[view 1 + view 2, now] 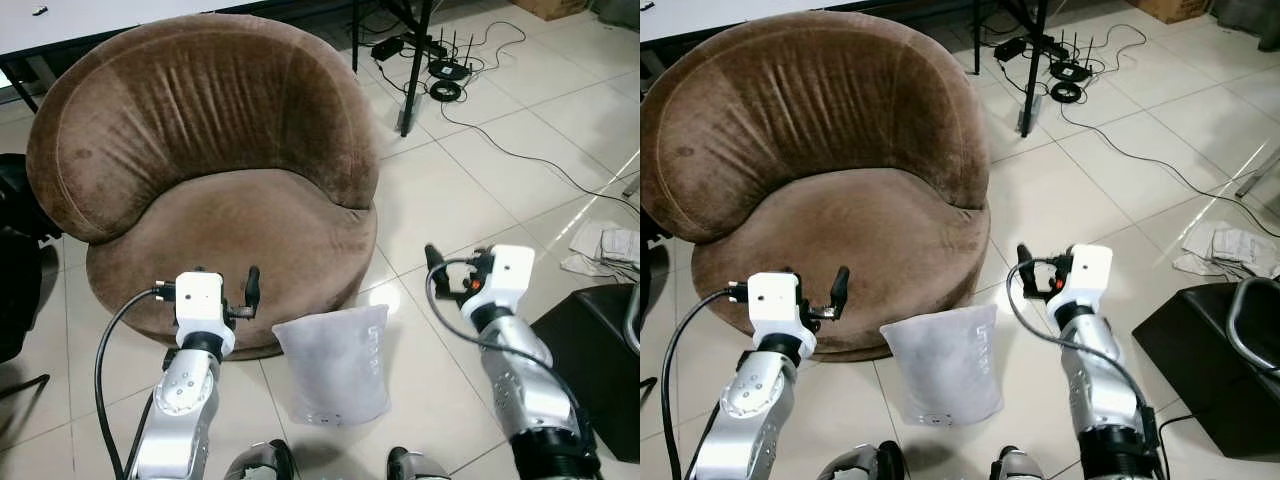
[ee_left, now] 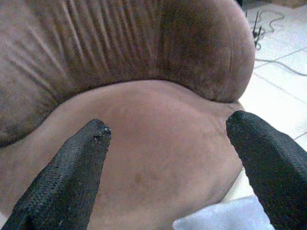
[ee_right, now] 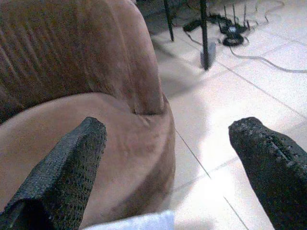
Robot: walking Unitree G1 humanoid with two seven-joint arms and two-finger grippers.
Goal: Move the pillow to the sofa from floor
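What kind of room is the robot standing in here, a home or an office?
Probably a living space that doubles as a work area: a round brown sofa on a tiled floor, a pillow lying before it, and a router with loose cables beside table legs.

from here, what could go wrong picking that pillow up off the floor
1. The soft light grey pillow leans against the round brown velvet sofa; a two-sided squeeze may let it slump or slip out.
2. Both the left gripper and the right gripper are open on either side of it, so reaching down may brush the sofa's front edge.
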